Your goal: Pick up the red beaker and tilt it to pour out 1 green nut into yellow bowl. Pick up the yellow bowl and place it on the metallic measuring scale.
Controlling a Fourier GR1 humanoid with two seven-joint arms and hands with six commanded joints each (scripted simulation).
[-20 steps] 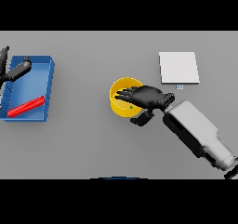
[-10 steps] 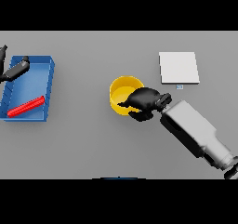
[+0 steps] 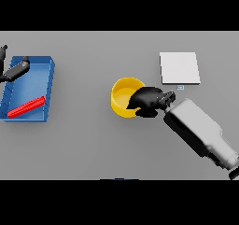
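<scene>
The yellow bowl (image 3: 123, 97) stands upright on the grey table near the middle. My right hand (image 3: 149, 101) is at its right side, with fingers curled over the rim and gripping it. The metallic measuring scale (image 3: 179, 67), a flat pale square, lies to the back right of the bowl and apart from it. A red elongated object (image 3: 26, 107) lies on its side in the blue tray (image 3: 48, 81) at the far left. My left hand (image 3: 17, 70) hovers over the tray's back left corner with its fingers stretched, holding nothing. I see no green nut.
My right forearm (image 3: 198, 130) runs from the lower right towards the bowl. A small pale tab (image 3: 180, 87) sits at the scale's front edge.
My right hand's fingers, stretched over the bowl before, have curled onto its right rim. The bowl has stayed in place. The left hand has drifted slightly towards the left edge.
</scene>
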